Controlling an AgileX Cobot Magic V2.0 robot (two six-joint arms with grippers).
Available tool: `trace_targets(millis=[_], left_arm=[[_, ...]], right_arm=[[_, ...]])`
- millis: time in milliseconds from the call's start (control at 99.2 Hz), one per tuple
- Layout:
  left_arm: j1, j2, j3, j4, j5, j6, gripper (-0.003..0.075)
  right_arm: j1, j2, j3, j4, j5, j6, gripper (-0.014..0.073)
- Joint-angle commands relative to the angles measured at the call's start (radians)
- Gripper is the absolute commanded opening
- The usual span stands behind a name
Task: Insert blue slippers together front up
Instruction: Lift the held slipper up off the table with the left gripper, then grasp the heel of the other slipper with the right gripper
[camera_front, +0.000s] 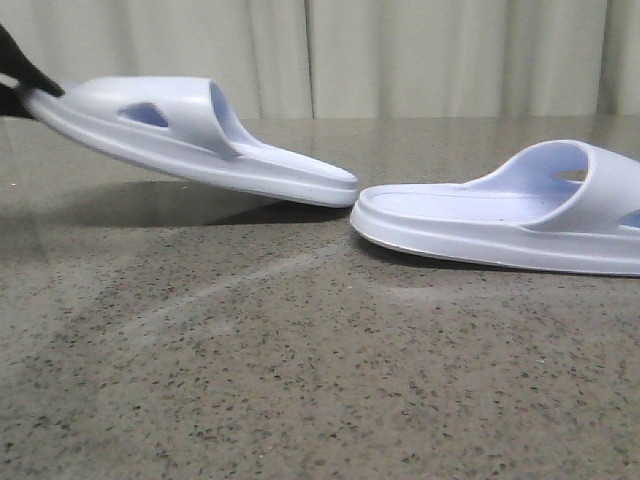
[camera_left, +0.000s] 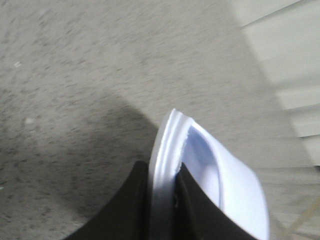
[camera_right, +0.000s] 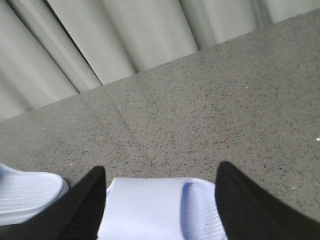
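Note:
Two pale blue slippers are on a speckled grey table (camera_front: 300, 380). The left slipper (camera_front: 190, 135) is tilted: its strap end is lifted at the far left and its heel end reaches down near the table's middle. My left gripper (camera_front: 22, 85) is shut on the rim of the raised end, and the left wrist view shows the rim (camera_left: 167, 150) pinched between the black fingers, with the gripper (camera_left: 161, 167) on it. The right slipper (camera_front: 500, 225) lies flat, heel toward the middle. My right gripper (camera_right: 161, 169) is open, its fingers on either side of this slipper's strap (camera_right: 145, 210), apart from it.
A pale pleated curtain (camera_front: 400, 55) hangs behind the table's far edge. The heel of the left slipper (camera_right: 25, 195) shows beside the right gripper's finger. The two heels nearly meet at the table's middle.

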Motion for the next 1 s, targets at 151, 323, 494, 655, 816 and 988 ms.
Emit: trace_targets(millis=[151, 323, 494, 655, 816, 988], left_arm=[[-0.007, -0.191, -0.026, -0.012, -0.018, -0.001, 0.0027], [-0.007, -0.25, -0.026, -0.016, 0.017, -0.001, 0.0027], [-0.007, -0.253, -0.026, -0.039, 0.042, -0.001, 0.0027], [-0.007, -0.253, -0.026, -0.039, 0.044, -0.001, 0.0027], [-0.007, -0.253, -0.026, -0.039, 0.046, -0.001, 0.0027], [-0.007, -0.253, -0.026, -0.039, 0.046, -0.001, 0.0027]], right_arm=[[-0.1, 0.034, -0.036, 0.004, -0.067, -0.003, 0.0404], [-0.189, 0.115, -0.036, 0.008, -0.047, -0.003, 0.0404], [-0.189, 0.227, -0.036, 0.047, -0.053, -0.003, 0.0404], [-0.189, 0.35, -0.036, 0.118, -0.059, -0.003, 0.0404], [-0.189, 0.442, -0.036, 0.18, -0.065, -0.003, 0.0404], [-0.189, 0.491, -0.036, 0.188, -0.081, -0.003, 0.0404]])
